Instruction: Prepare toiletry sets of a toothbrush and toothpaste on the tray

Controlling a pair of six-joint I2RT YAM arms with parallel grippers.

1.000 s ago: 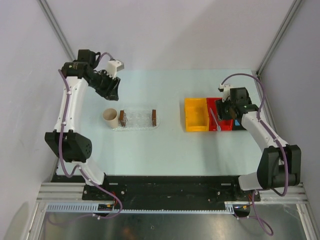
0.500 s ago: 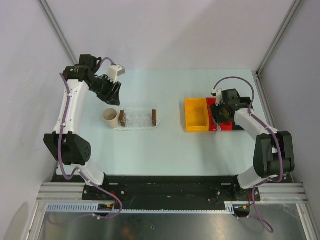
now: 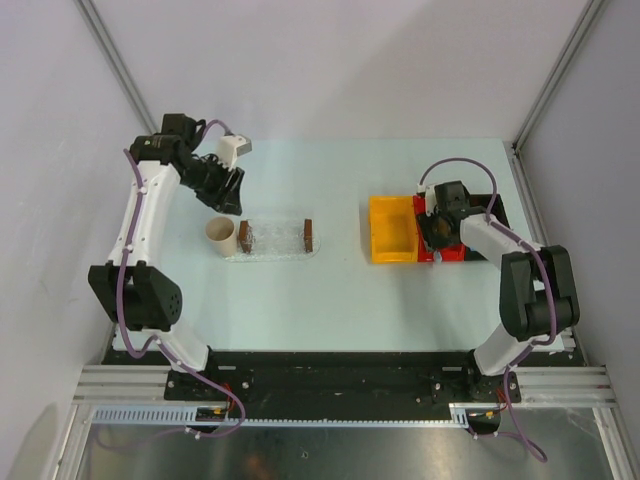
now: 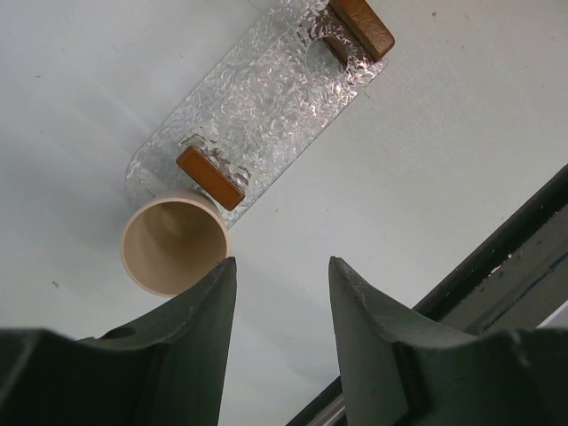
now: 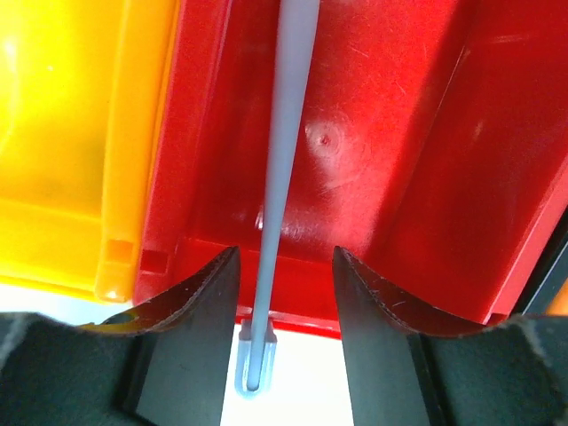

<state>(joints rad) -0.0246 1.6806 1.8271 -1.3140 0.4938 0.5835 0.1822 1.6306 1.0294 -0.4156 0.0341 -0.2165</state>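
Right claw (image 5: 284, 259), half-open and gripping nothing, straddles the toothbrush (image 5: 282, 133) lying lengthwise in the red bin (image 5: 390, 177), its long axis crossing the gap squarely, far from the left claw (image 4: 280, 266) near the tray (image 4: 266, 98).

Glossy red plastic bin (image 5: 390, 177) — textured clear tray (image 4: 266, 98), wooden blocks (image 4: 362, 24).

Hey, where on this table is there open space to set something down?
Widest bare table lies in the near strip before the arm bases, plus a narrower gap between the tray and the yellow bin. The tray's clear floor is bare. Crowded: the cup crowds the tray's left end; the right gripper straddles the toothbrush in the red bin.
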